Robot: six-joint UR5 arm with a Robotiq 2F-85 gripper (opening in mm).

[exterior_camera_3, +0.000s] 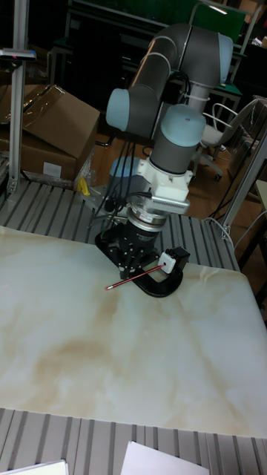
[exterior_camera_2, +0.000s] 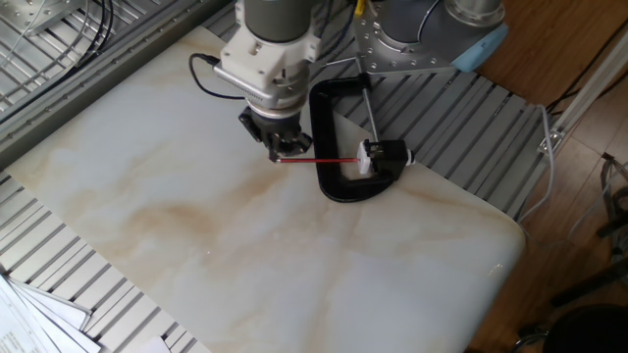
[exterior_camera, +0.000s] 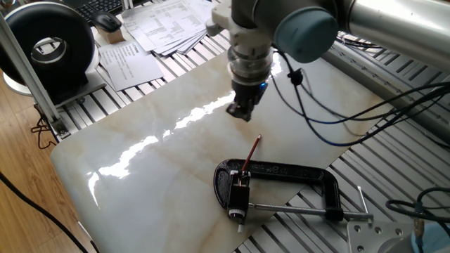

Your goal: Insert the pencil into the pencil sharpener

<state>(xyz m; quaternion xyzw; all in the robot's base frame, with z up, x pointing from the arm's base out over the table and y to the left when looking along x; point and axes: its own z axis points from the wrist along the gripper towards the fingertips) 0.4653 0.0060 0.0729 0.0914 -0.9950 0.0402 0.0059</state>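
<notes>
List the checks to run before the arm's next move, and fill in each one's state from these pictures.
1. Pencil seated in the pencil sharpener: ok, one end sits in it and the rest sticks out over the marble.
2. Sharpener held in the black clamp: ok.
3. Pincer free of the pencil: ok, it hangs apart from it.
4. Pincer empty: ok, nothing shows between the fingers.
5. Pincer fully open: no, it is closed.
6. Cables clear of clamp and pencil: ok, they hang off to the side.

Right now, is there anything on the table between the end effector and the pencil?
Nothing: in one fixed view only bare marble separates the end effector from the pencil.
</notes>
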